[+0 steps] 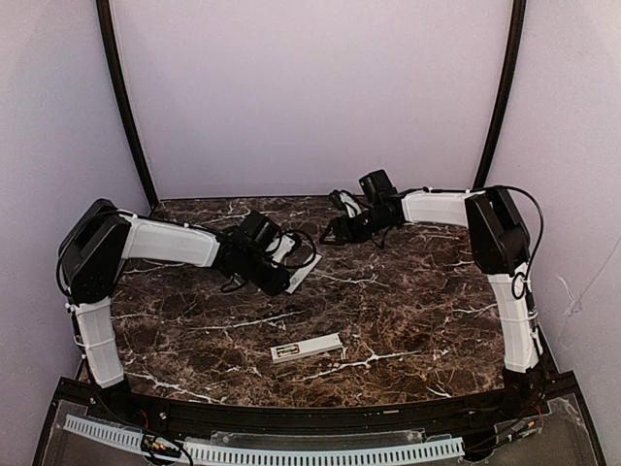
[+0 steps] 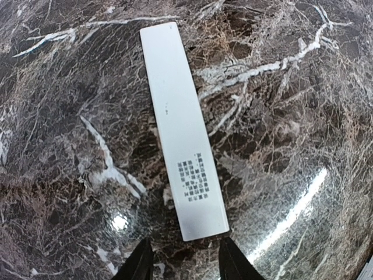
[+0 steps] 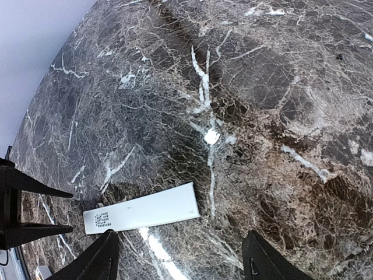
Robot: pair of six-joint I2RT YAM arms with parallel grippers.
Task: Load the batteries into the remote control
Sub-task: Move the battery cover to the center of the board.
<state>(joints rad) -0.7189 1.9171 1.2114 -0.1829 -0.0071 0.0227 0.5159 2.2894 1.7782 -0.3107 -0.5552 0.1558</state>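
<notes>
Front middle: the remote control [image 1: 307,348] lies flat, with bare desk [image 1: 417,301] all round it.
Left middle: the cover strip [image 2: 183,131] lies flat under the left end effector [image 2: 186,244], whose fingers are spread apart.
Back middle: the right end effector [image 3: 180,238], spread wide, hangs near the left one; little room between.
Right side: bare desk.
Back and sides: walls [image 1: 310,97].

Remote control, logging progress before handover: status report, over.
Both grippers open: left gripper poised at end of thin white cover strip, right gripper empty. Slim white bar-shaped remote control lies apart, compartment uncovered, gold-yellow batteries apparently inside. Nothing blocking.
</notes>
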